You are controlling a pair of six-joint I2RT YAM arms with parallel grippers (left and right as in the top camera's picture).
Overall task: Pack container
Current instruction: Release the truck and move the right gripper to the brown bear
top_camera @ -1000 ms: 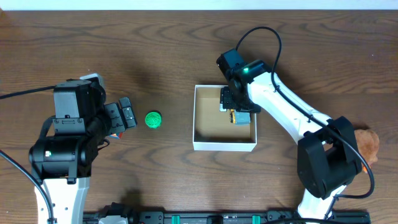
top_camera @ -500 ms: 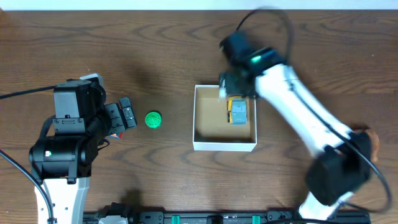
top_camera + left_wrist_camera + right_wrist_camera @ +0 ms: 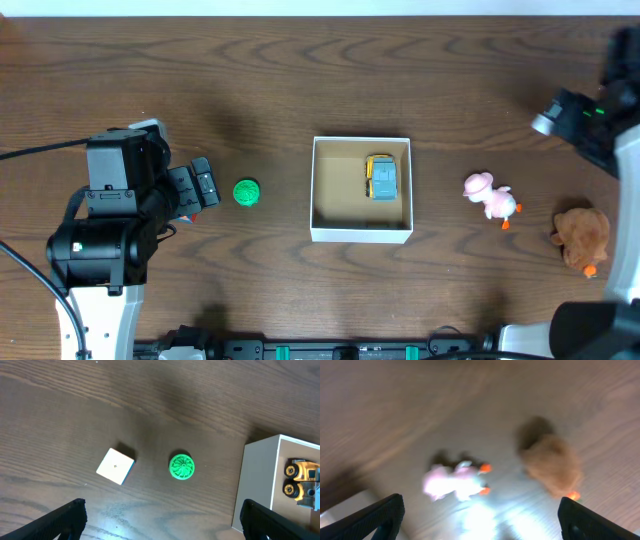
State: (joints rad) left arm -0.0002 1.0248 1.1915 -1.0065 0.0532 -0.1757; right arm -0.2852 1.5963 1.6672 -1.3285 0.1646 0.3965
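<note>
The container (image 3: 361, 236) is a square white box with a tan inside, at the table's middle. A yellow and blue toy truck (image 3: 381, 177) lies in its right half and shows in the left wrist view (image 3: 301, 483). A green ball (image 3: 246, 192) lies left of the box. My left gripper (image 3: 200, 185) is open and empty just left of the ball; in its wrist view (image 3: 162, 520) the ball (image 3: 181, 466) lies ahead. My right gripper (image 3: 480, 520) is open and empty, with its arm (image 3: 590, 125) at the far right, above a pink toy (image 3: 489, 196) and a brown plush (image 3: 581, 237).
A small white cube (image 3: 116, 466) lies left of the green ball. The box's white wall (image 3: 260, 485) stands at the right of the left wrist view. The right wrist view is blurred; the pink toy (image 3: 452, 481) and brown plush (image 3: 551, 460) show below it.
My right gripper has let go of the toy truck in the box and swung away to the far right, uncovering the pink toy. The left arm has not moved.
</note>
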